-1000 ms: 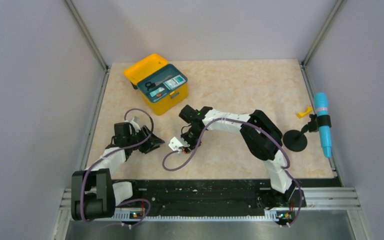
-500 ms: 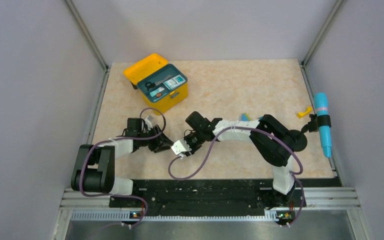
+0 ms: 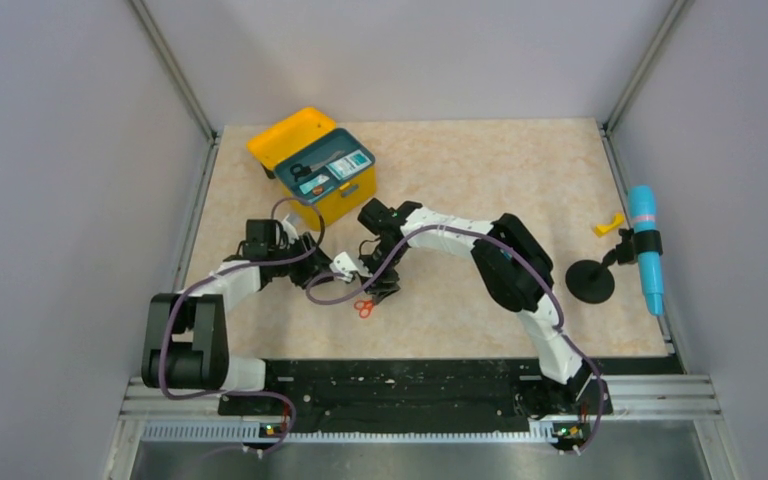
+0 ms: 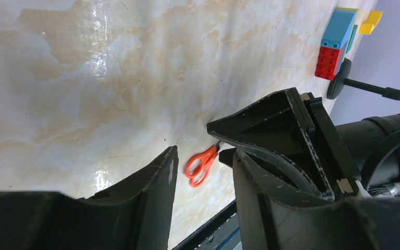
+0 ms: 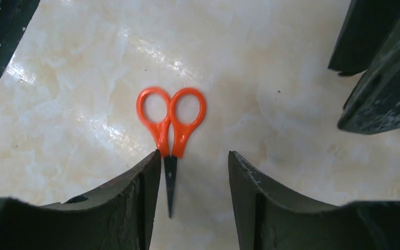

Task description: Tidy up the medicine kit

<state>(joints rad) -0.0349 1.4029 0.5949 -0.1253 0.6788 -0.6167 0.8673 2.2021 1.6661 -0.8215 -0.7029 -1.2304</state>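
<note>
The medicine kit (image 3: 345,200) sits open, upper left of the top view; it looks hard, smooth and light, best held by its yellow wall; left gripper (image 4: 192,143) and right gripper (image 5: 192,156) are both spread, holding nothing; orange scissors (image 5: 171,120) lie between the right one's fingers.

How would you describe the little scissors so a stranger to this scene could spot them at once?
Find the yellow box at the far left of the table, then come toward the near edge. The scissors lie flat there, at the tips of the open right tool. Their bright orange looped handles and tiny size set them apart.
</note>
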